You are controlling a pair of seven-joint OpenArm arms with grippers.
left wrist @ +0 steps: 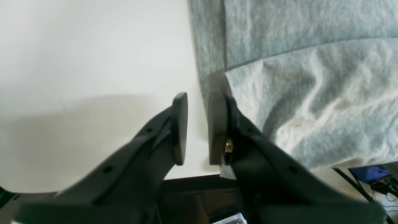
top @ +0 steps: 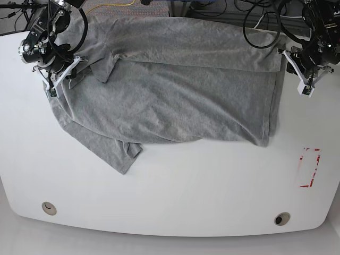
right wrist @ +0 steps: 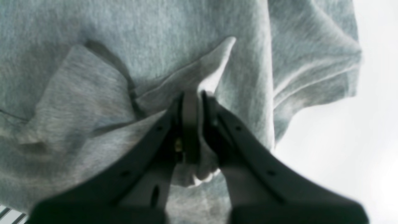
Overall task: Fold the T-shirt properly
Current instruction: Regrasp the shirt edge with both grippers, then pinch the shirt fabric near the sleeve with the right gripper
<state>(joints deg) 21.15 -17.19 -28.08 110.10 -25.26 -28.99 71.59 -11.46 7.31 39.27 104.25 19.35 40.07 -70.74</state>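
Observation:
A grey T-shirt (top: 175, 90) lies spread and wrinkled on the white table (top: 186, 191), with its upper part folded over and one sleeve pointing toward the front left. My right gripper (right wrist: 192, 95) is shut on a fold of the shirt's fabric (right wrist: 124, 40); in the base view that gripper (top: 53, 87) is at the shirt's left edge. My left gripper (left wrist: 197, 99) stands narrowly open with only bare table between its pads, right beside the shirt's edge (left wrist: 311, 77). In the base view it (top: 305, 87) sits just off the shirt's right side.
A red rectangle outline (top: 309, 167) is marked on the table at the right. Two round holes (top: 49, 207) (top: 281, 218) sit near the curved front edge. Cables (top: 223, 8) run behind the table's far edge.

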